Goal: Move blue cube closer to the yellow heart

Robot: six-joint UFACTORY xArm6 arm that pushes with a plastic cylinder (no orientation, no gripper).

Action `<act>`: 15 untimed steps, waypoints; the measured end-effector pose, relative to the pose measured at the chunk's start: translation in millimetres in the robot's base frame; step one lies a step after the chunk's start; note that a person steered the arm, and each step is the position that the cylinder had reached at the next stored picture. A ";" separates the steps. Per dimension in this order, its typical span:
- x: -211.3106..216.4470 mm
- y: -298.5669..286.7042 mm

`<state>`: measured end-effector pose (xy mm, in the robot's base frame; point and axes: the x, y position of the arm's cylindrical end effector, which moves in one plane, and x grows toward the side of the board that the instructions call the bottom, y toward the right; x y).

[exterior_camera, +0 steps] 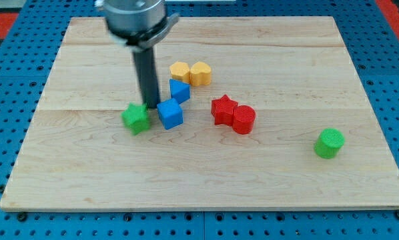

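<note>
The blue cube [170, 114] lies near the board's middle. The yellow heart [201, 73] lies above and to the right of it, touching a yellow hexagon-like block [180, 71] on its left. A second blue block [179, 90] sits between the cube and the yellow pair. My tip [150, 107] is down on the board just left of the blue cube, between it and the green star [136, 119], close to both.
A red star [222, 109] and a red cylinder [243, 119] touch each other to the right of the cube. A green cylinder [329, 143] stands alone at the view's right. The wooden board [86, 180] lies on a blue pegboard.
</note>
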<state>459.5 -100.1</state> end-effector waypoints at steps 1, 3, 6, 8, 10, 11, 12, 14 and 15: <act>45.1 -4.2; -24.7 45.9; -29.4 45.6; -29.4 46.3; -29.4 56.5; -29.4 58.9; -29.4 65.7; -26.0 68.0; -26.0 68.8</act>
<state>433.5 -31.3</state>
